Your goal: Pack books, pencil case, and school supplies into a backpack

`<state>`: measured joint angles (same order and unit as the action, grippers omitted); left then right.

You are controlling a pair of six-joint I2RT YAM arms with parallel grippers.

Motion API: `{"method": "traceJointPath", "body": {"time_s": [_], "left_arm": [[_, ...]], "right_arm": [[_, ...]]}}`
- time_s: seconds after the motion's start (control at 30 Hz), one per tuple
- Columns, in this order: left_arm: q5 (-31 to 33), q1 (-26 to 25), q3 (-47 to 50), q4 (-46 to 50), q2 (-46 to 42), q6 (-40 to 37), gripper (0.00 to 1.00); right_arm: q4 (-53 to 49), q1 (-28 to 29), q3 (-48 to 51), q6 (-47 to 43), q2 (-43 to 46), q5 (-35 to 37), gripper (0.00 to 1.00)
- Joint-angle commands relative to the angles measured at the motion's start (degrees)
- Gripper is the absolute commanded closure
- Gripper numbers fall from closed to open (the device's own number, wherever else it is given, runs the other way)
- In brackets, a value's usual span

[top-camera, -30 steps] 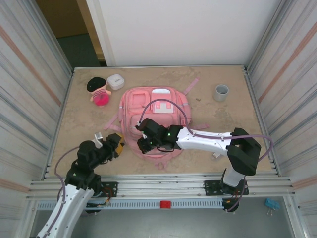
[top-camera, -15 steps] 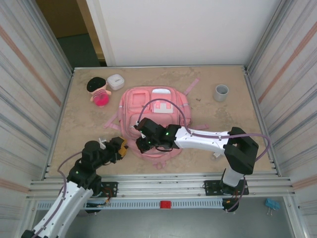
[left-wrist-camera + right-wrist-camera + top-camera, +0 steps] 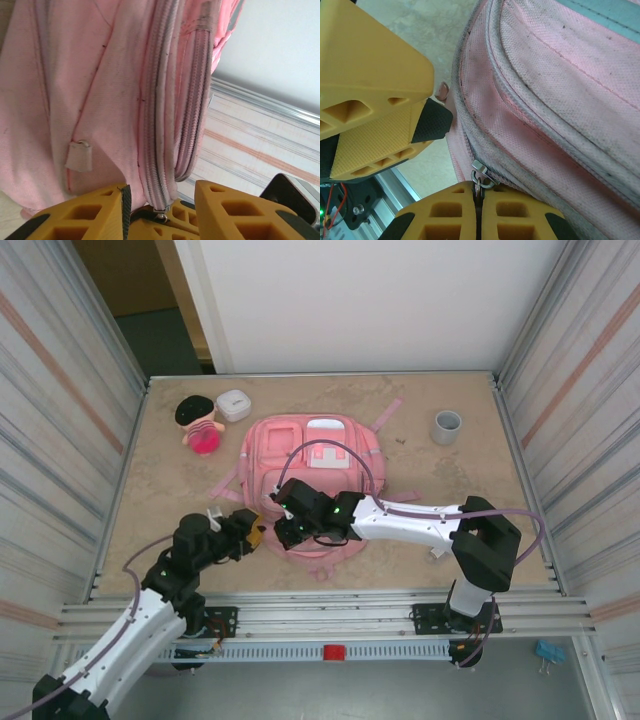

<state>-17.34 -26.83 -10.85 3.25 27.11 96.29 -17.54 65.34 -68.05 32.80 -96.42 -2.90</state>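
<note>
The pink backpack (image 3: pixel 310 465) lies flat in the middle of the table. My right gripper (image 3: pixel 477 192) is shut on the metal zip pull (image 3: pixel 479 177) at the backpack's near-left corner (image 3: pixel 530 100). My left gripper (image 3: pixel 161 192) is open and straddles the zipped edge (image 3: pixel 160 125) of that same corner. Its left pad touches the fabric, while the right finger (image 3: pixel 235 210) stands clear of it. From above, the left gripper (image 3: pixel 252 532) and right gripper (image 3: pixel 284 532) almost meet. The books, pencil case and school supplies are hidden.
A black-haired pink doll (image 3: pixel 200 425) and a small white box (image 3: pixel 233 405) sit at the back left. A grey cup (image 3: pixel 446 426) stands at the back right. Pale striped walls (image 3: pixel 570 440) close in both sides, and a rail (image 3: pixel 330 612) runs along the front.
My left arm has reached right and forward to the backpack's near-left corner, and its jaws have narrowed around the zip edge. The right gripper has stayed shut on the pull, shifting only slightly.
</note>
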Motion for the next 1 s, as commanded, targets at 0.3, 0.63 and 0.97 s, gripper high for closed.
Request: {"method": "traceJointPath", "body": {"time_s": [0.3,0.63,0.97], "left_arm": [[2.79,-1.02,-1.32,-6.75,7.75,-1.24,0.69],[4.50,-0.60,-2.63,-6.86,12.78,-4.01,1.00],[4.77,6.06,-4.38,1.60,7.06,-9.32,1.00]], "right_arm": [[3.43,1.68,-2.59,0.07,-1.11,-1.98,1.00],[0.32,0.88,-0.23,-1.02,2.04,-1.30,1.00],[-5.25,-5.28,7.04,-0.88,10.55,-1.12,1.00]]}}
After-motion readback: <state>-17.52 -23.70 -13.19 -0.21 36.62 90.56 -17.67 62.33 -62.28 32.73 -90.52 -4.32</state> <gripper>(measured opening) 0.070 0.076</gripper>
